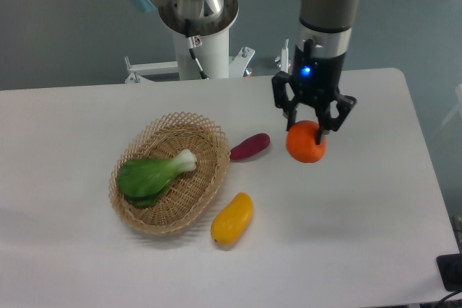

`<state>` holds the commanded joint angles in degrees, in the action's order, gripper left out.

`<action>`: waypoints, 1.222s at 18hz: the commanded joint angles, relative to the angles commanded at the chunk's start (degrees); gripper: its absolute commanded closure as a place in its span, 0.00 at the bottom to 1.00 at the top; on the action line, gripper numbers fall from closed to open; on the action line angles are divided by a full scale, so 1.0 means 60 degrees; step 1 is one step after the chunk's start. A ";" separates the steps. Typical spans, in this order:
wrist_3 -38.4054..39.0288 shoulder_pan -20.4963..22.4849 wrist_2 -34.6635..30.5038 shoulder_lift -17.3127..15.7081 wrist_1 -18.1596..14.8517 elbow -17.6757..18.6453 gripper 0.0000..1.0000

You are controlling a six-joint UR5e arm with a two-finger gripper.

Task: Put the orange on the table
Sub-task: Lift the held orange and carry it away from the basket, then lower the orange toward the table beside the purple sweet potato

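One orange [306, 143], one basket [170, 171] — three other produce items, seemingly.

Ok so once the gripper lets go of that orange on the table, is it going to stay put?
Probably not entirely. The orange looks round and smooth, so it may roll on the flat table. The gripper sits over its top, so a clean release should limit that.

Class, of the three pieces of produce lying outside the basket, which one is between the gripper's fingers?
The orange, round and bright, under the gripper. The purple vegetable and yellow fruit lie apart, untouched.
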<state>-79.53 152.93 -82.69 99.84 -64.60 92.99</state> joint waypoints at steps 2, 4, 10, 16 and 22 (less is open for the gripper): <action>-0.0031 0.0000 -0.0178 0.0278 0.0029 -0.0015 0.47; 0.0115 -0.0015 -0.0265 0.0571 0.0408 0.0015 0.47; 0.2223 -0.0234 -0.0266 0.1348 0.1945 0.0423 0.47; 0.2474 -0.0585 -0.0749 0.1861 0.3003 0.1201 0.47; 0.2357 -0.0615 -0.0924 0.2256 0.3018 0.1157 0.46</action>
<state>-65.39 149.24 -88.24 113.37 -46.49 99.93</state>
